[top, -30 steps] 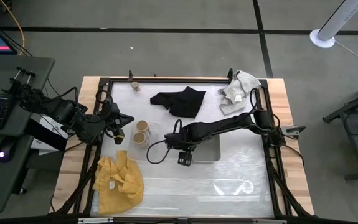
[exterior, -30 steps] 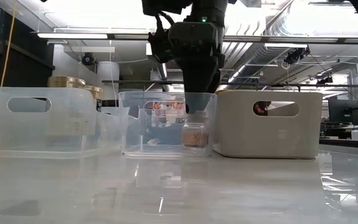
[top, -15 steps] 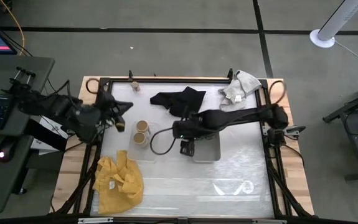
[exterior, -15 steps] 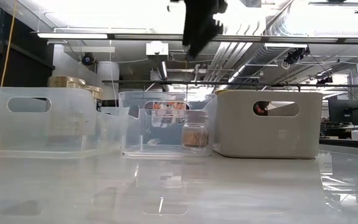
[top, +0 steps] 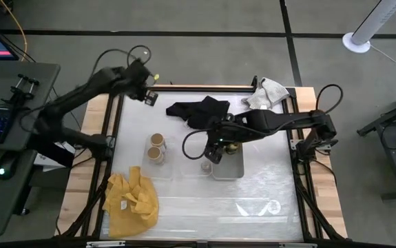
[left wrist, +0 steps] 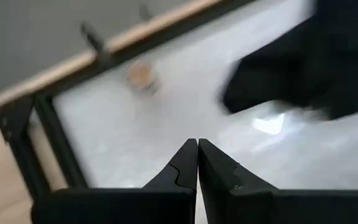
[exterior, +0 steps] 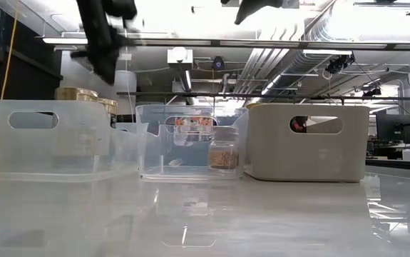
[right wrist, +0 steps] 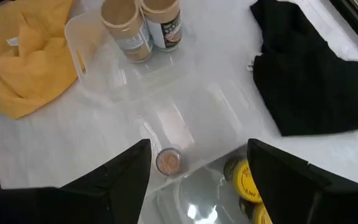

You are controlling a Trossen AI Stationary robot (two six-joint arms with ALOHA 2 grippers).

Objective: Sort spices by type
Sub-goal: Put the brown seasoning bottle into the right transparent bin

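Observation:
Two tan-topped jars [top: 155, 146] stand in the left clear tray [exterior: 33, 146]. A tiny brownish jar [right wrist: 168, 160] stands in the middle clear tray [exterior: 180, 160]. Two yellow-topped jars [right wrist: 248, 180] stand in the grey tray [exterior: 308, 153]. Another tiny brownish jar [left wrist: 142, 74] stands on the table near the far left corner. My left gripper [left wrist: 197, 163] is shut and empty, high, just short of that jar; it also shows in the high view [top: 149, 98]. My right gripper [right wrist: 197, 177] is open and empty, raised above the middle and grey trays.
A black cloth [top: 198, 111] lies at the far middle, close to my right arm. A grey cloth [top: 263, 96] lies at the far right and a yellow cloth [top: 130, 200] at the near left. A black frame [top: 184, 87] rims the table.
My left gripper has come down from beside the left tray and swung toward the far left corner and the tiny jar there. My right gripper has risen out of the middle clear tray and gone a little toward the far and right edges; the tiny brownish jar stays standing in that tray.

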